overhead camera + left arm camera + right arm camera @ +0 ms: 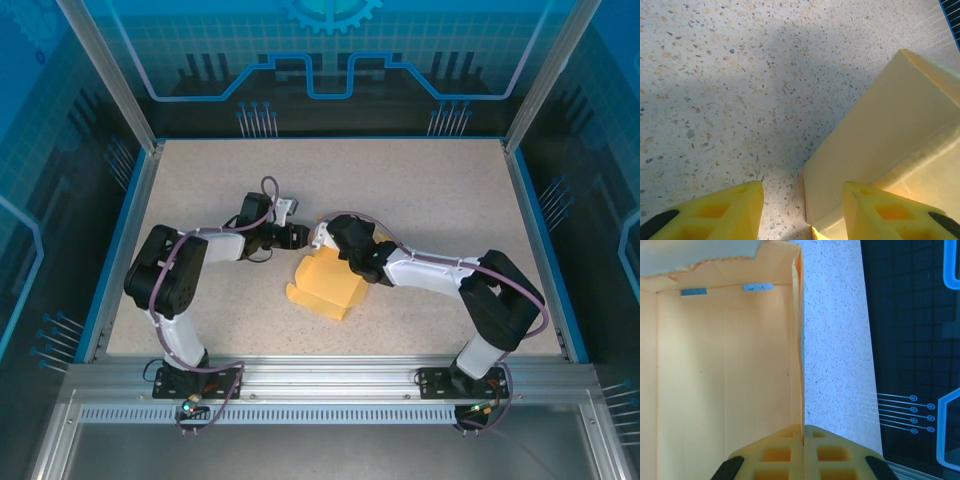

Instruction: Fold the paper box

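Observation:
The paper box [325, 285], pale yellow cardboard and partly folded, lies in the middle of the table. My right gripper [802, 432] is shut on the thin upright edge of one wall of the paper box [725, 365], whose inside lies to the left of the pinched wall. From above, the right gripper [352, 250] sits at the box's far edge. My left gripper [300, 238] is just left of it. In the left wrist view the left gripper [802, 212] is open, straddling a corner of the paper box [890, 125]; its left finger [730, 212] hangs over bare table.
The speckled table [430, 200] has a blue raised rim [535, 230] on the left, far and right sides, and a metal rail [330, 385] runs along the near edge. Two small blue marks [692, 291] sit on the box's inner far wall.

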Robot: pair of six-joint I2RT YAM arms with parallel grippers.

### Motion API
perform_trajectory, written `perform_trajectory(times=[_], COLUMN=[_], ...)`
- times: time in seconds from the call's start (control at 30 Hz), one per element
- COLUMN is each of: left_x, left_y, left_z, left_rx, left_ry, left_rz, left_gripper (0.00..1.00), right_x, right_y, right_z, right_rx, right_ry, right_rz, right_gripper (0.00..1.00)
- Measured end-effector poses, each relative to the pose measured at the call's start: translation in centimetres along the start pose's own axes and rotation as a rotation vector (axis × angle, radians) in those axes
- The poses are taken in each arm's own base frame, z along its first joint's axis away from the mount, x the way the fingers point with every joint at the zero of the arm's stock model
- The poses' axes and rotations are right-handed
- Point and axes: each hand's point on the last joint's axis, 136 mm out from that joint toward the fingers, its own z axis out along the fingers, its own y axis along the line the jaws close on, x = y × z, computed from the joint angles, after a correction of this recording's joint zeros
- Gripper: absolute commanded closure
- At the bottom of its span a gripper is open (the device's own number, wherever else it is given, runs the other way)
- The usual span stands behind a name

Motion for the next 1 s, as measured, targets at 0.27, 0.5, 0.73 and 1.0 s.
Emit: perform_trajectory(times=[0.27,0.5,0.73,1.0], left_x=[-0.2,0.3,1.0,1.4], left_y=[-0.7,-1.5,-1.9,-1.9], left_z=[-0.2,-0.3,-1.0,-1.1], left_rx=[0.02,0.029,0.031,0.032], left_ry=[-0.004,0.005,0.009,0.013], left_rz=[0.022,0.046,0.051,0.063], left_gripper=[0.51,0.5,0.5,0.5], right_x=[-0.1,0.0,-0.1,-0.1], right_y=[0.2,0.2,0.2,0.2], right_z=[0.0,-0.1,-0.1,-0.2], right_rx=[-0.009,-0.018,-0.02,-0.022], right_ry=[-0.006,-0.008,-0.01,-0.014], right_rz=[0.001,0.004,0.01,0.015], right_gripper=[1.0,1.0,1.0,1.0])
